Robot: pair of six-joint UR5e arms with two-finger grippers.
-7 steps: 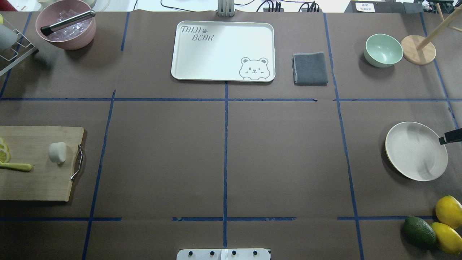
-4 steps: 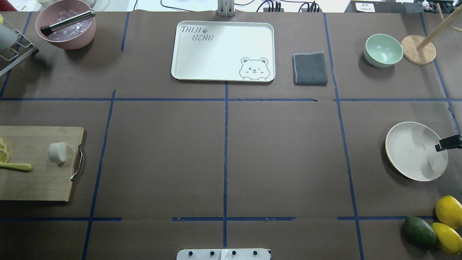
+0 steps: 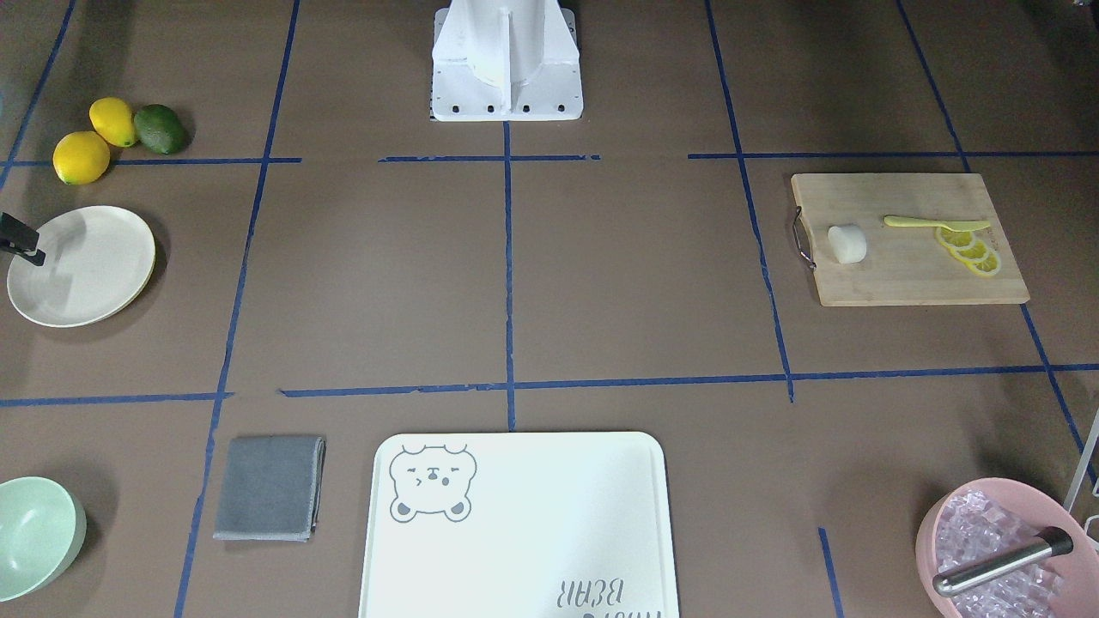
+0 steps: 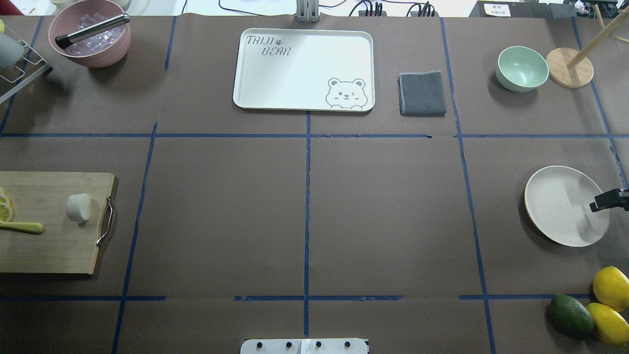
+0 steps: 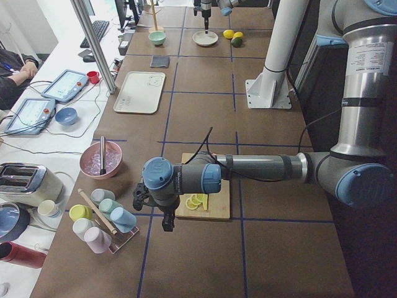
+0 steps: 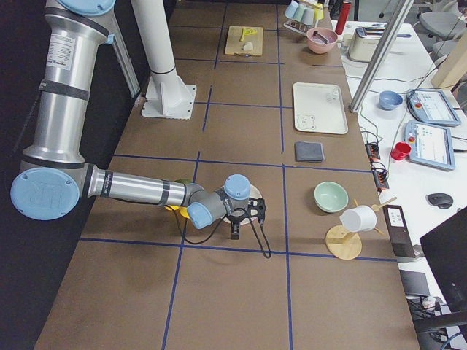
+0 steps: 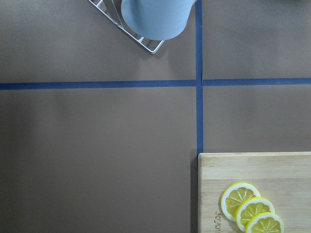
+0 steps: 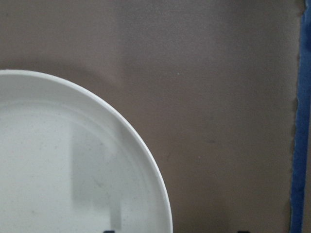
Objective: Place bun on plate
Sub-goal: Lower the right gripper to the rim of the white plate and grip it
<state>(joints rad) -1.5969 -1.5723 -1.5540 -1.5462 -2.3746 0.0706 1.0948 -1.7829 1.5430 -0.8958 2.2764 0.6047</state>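
Observation:
The white bun (image 4: pixel 78 207) (image 3: pixel 847 243) lies on a wooden cutting board (image 4: pixel 49 246) at the table's left side, with nothing touching it. The cream plate (image 4: pixel 560 204) (image 3: pixel 81 266) (image 8: pixel 63 165) sits far off on the right. My right gripper (image 4: pixel 608 200) (image 3: pixel 19 239) hangs over the plate's outer rim. Its dark fingertips (image 8: pixel 109 231) show wide apart at the bottom of the right wrist view, so it is open and holds nothing. My left gripper (image 5: pixel 167 222) shows only in the exterior left view, beyond the board's outer end. It is open and holds nothing.
Lemon slices (image 4: pixel 5 206) (image 7: pixel 250 213) and a yellow knife (image 4: pixel 22 227) share the board. A cup rack (image 7: pixel 155 17) stands beyond it. At the back are a pink ice bowl (image 4: pixel 91 34), bear tray (image 4: pixel 304 69), grey cloth (image 4: pixel 422 93) and green bowl (image 4: pixel 521 69). Lemons and an avocado (image 4: pixel 570 315) lie near the plate.
The right gripper's tip has slid toward the robot's side along the plate's outer rim and slightly inward over it. The bun and plate have not moved.

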